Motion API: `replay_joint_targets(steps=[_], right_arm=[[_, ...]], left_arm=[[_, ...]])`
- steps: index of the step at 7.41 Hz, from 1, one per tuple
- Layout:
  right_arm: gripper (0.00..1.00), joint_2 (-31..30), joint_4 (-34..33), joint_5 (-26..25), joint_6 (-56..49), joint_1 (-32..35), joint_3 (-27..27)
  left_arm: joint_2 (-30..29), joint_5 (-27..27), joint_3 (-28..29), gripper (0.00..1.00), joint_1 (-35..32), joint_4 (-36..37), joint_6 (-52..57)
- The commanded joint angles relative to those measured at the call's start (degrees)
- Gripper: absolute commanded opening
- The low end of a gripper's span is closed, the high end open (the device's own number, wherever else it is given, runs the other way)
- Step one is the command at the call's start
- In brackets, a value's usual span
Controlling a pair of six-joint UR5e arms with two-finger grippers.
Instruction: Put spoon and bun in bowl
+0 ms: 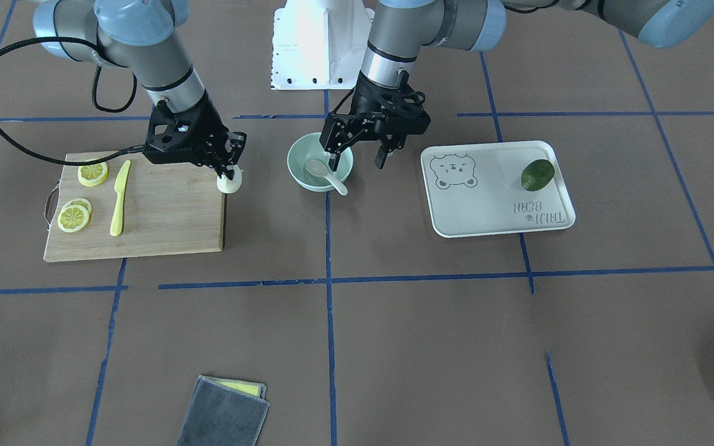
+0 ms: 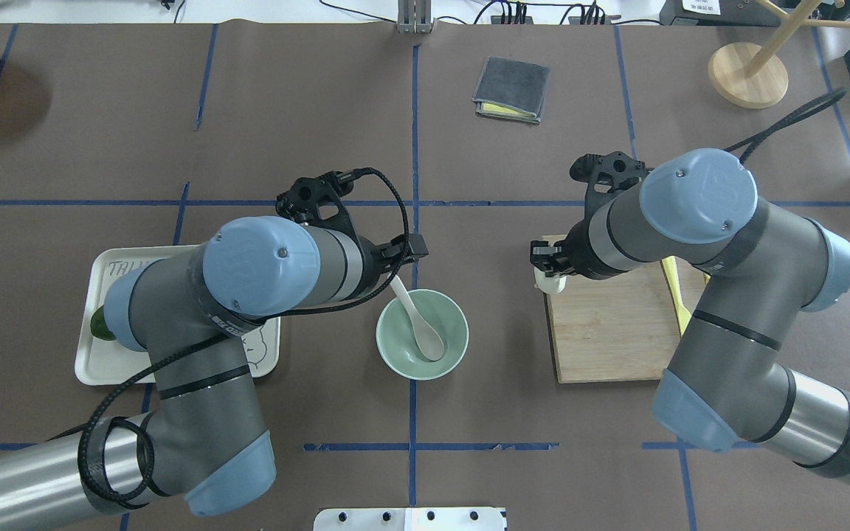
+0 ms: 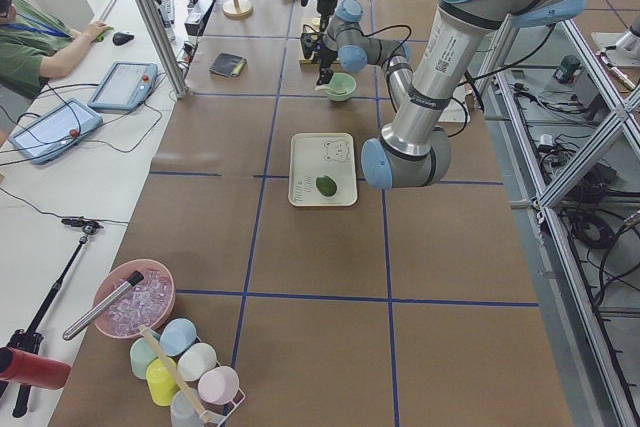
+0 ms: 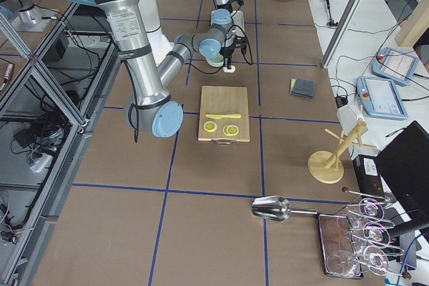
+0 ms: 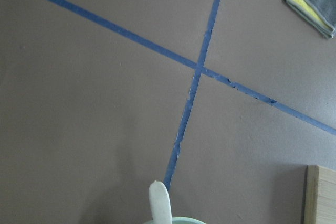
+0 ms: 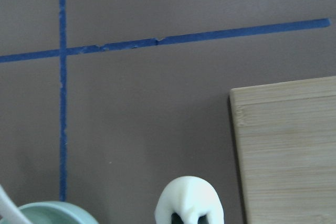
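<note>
Exterior front-facing, unlike overhead exterior, shows left claw [image 1: 357,162] wide, right claw [image 1: 231,175] gripping bun [image 1: 230,183].

Table top [image 1: 431,347]: brown matte covering, marked into a grid by blue tape lines [image 1: 330,347].
Side desk [image 3: 60,197]: white, at nine o'clock in the exterior left view, with cables trailing across it.
Metal post [image 3: 152,17]: silver, slanted, at eleven o'clock there.
Light: even and bright, with soft shadows.

Taped table [image 1: 394,341], bowl [image 1: 295,171], board [image 1: 171,214], tray [image 1: 487,207], cloth [image 1: 224,416]
</note>
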Motion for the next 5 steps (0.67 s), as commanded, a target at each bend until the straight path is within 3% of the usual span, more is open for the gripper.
replay_joint_targets(steps=[1,3,5], right_arm=[[0.00,5.2,-1.7,-1.8,3.3,-4.7,-0.7],[0.00,8.9,-1.8,-8.0,5.3,-10.5,-2.7],[0.00,12.3,-1.8,-8.8,6.4,-11.5,-5.9]], left_arm=[[2.8,-4.5,-3.6,1.00,-8.3,6.9,14.7],[7.3,-6.9,-5.3,1.00,-14.4,7.0,26.6],[11.9,-8.0,-6.2,1.00,-18.7,6.9,34.5]])
